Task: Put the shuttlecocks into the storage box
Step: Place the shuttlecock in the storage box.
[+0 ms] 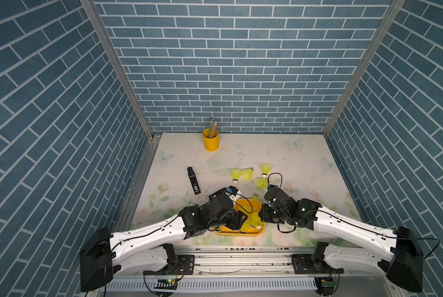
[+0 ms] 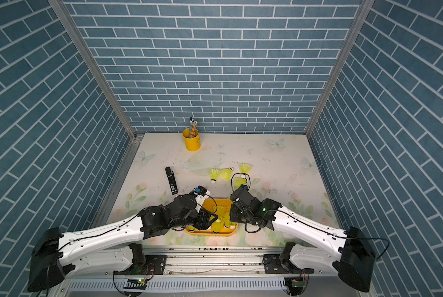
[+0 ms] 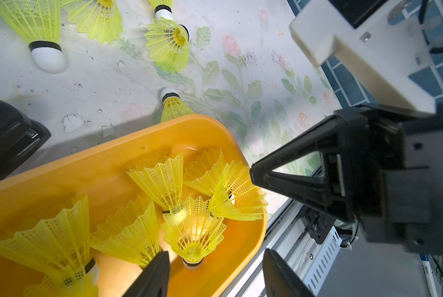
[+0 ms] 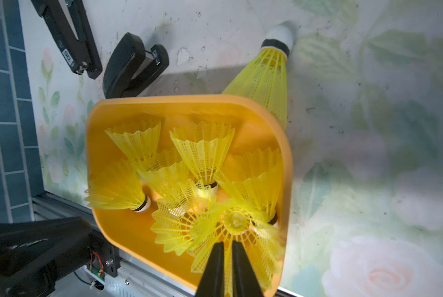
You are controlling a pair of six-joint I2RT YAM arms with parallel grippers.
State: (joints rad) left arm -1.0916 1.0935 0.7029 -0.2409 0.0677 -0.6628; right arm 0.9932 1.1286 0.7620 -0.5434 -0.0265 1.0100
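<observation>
- In both top views the storage box (image 1: 241,233) sits at the near edge of the desk (image 1: 297,164), under my two wrists. Four loose shuttlecocks (image 1: 235,174) lie well beyond it, and a fifth shuttlecock (image 1: 255,198) lies just beside its far wall.
- Left wrist: my left gripper (image 3: 215,252) is released, straddling the box's rim and grasping nothing.
- Right wrist: my right gripper (image 4: 228,243) is clenched on the skirt of the held shuttlecock (image 4: 235,220) over the box, where about six already lie. I judge the task past halfway, with five left.
</observation>
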